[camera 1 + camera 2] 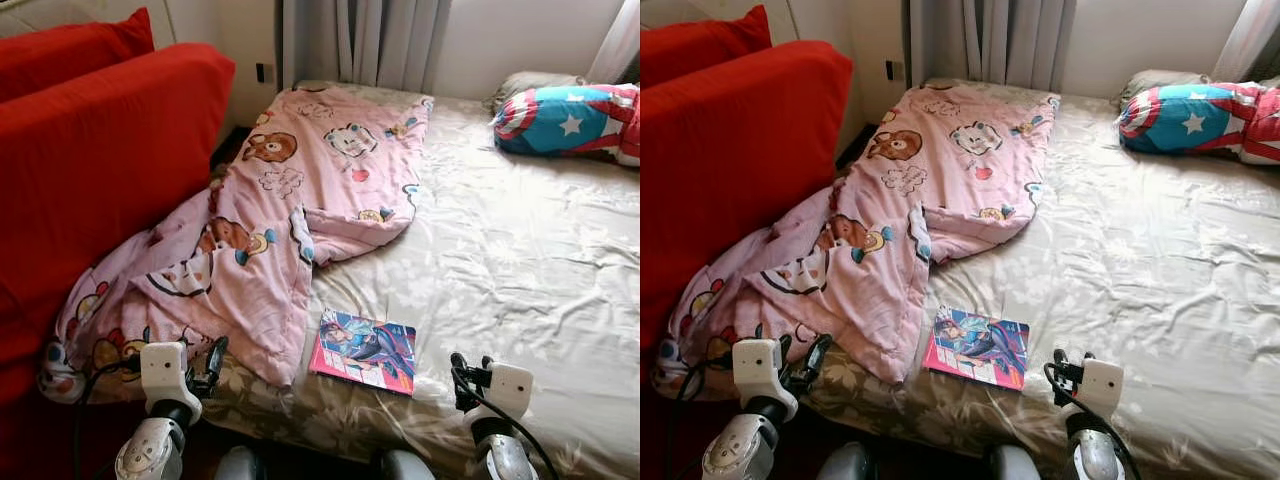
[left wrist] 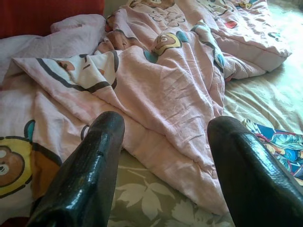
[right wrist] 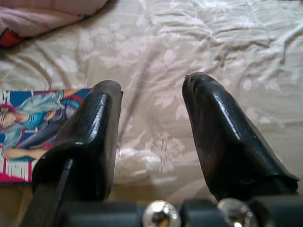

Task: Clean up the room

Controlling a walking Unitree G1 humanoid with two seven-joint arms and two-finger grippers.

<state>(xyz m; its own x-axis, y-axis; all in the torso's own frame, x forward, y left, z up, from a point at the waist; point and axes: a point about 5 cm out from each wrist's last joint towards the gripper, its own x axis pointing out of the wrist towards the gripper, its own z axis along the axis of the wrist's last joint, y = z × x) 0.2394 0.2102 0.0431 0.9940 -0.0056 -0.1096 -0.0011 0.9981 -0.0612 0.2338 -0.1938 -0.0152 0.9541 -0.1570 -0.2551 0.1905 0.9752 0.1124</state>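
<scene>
A pink cartoon-print blanket (image 1: 290, 200) lies crumpled along the left side of the bed, spilling over its near left corner. A colourful comic book (image 1: 364, 351) rests flat on the beige floral sheet (image 1: 500, 260) near the front edge, just right of the blanket's hem. My left gripper (image 1: 212, 362) hovers open at the near left corner over the blanket's edge; the blanket (image 2: 165, 85) lies beyond its fingers. To the right of the book, my right gripper (image 1: 468, 375) is open above the sheet, with the book (image 3: 33, 123) off to one side of its fingers.
A red sofa (image 1: 90, 170) stands tight against the bed's left side. A star-patterned red, white and blue pillow (image 1: 570, 120) lies at the far right by the wall. Grey curtains (image 1: 360, 40) hang behind the bed's head.
</scene>
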